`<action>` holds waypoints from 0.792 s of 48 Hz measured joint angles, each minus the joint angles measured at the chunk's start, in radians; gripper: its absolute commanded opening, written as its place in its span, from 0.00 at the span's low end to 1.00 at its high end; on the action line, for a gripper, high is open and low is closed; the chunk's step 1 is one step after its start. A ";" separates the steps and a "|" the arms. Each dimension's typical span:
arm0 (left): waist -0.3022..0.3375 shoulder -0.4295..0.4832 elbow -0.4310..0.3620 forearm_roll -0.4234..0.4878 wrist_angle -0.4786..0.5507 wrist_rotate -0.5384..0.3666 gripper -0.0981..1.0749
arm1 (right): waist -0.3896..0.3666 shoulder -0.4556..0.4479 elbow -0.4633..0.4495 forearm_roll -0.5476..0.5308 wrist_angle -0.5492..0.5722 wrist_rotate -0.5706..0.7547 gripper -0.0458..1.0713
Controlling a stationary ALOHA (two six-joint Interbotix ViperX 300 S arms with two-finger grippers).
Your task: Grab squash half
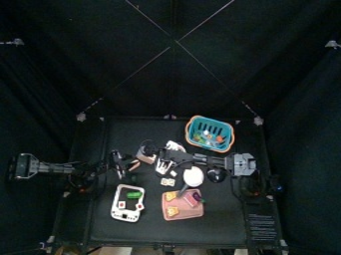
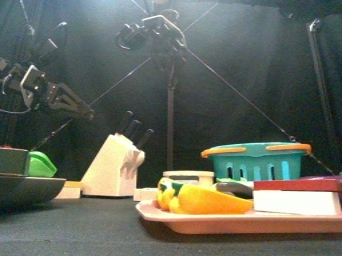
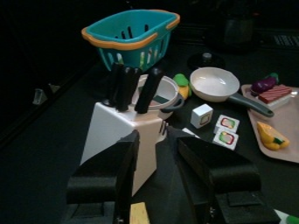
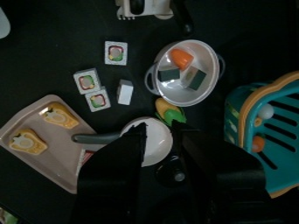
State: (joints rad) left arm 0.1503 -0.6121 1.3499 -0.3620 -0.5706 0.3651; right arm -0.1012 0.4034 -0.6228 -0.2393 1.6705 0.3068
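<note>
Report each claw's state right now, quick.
Left claw: open, holding nothing, by the knife block.
Right claw: open, empty, over the white bowl.

Teal basket [image 3: 131,39], orange rim
</note>
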 measured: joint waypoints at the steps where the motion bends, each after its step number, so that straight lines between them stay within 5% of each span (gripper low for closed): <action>1: -0.002 0.000 0.000 0.008 0.003 0.000 0.71 | 0.000 -0.011 0.017 -0.002 -0.009 0.006 0.67; 23: -0.043 -0.012 0.000 0.089 0.028 -0.003 0.71 | 0.072 -0.288 0.469 0.012 -0.330 0.175 0.67; 38: -0.132 -0.020 0.000 0.091 0.031 -0.003 0.71 | 0.118 -0.394 0.762 0.064 -0.689 0.235 0.67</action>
State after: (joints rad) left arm 0.0184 -0.6320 1.3499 -0.2715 -0.5400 0.3620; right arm 0.0169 0.0092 0.1396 -0.1749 0.9817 0.5415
